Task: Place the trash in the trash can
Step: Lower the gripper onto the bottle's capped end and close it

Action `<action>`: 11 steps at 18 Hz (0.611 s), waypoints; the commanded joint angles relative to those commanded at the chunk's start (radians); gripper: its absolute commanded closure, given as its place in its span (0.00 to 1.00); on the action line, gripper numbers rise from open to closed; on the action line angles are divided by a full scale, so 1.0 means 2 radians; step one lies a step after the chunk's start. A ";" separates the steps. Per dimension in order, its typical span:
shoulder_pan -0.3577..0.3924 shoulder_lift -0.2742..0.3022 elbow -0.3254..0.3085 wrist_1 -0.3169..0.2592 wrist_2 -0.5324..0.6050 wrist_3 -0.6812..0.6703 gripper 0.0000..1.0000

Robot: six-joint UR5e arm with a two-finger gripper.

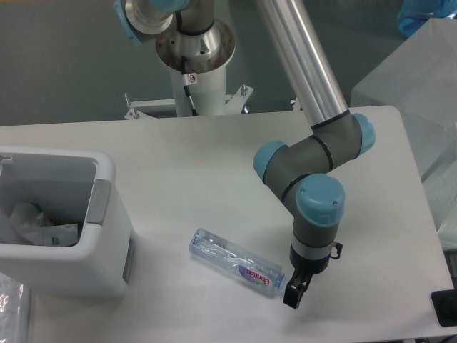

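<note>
Bottle (239, 264), purple label unreadable, lies by the gripper (292, 295), whose opening I cannot tell.

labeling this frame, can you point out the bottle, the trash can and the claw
bottle (239, 263), fixed camera, on the middle of its clear body
trash can (107, 171), fixed camera, on its thick rim's near right corner
claw (291, 296), fixed camera, at its dark fingertips beside the bottle's cap

A white table (214, 157) stands before a grey wall (64, 57).
</note>
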 joint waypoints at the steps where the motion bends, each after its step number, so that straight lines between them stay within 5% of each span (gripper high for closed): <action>1: -0.002 -0.002 -0.002 0.001 0.000 0.000 0.03; 11: -0.007 -0.005 -0.006 0.001 0.001 0.001 0.29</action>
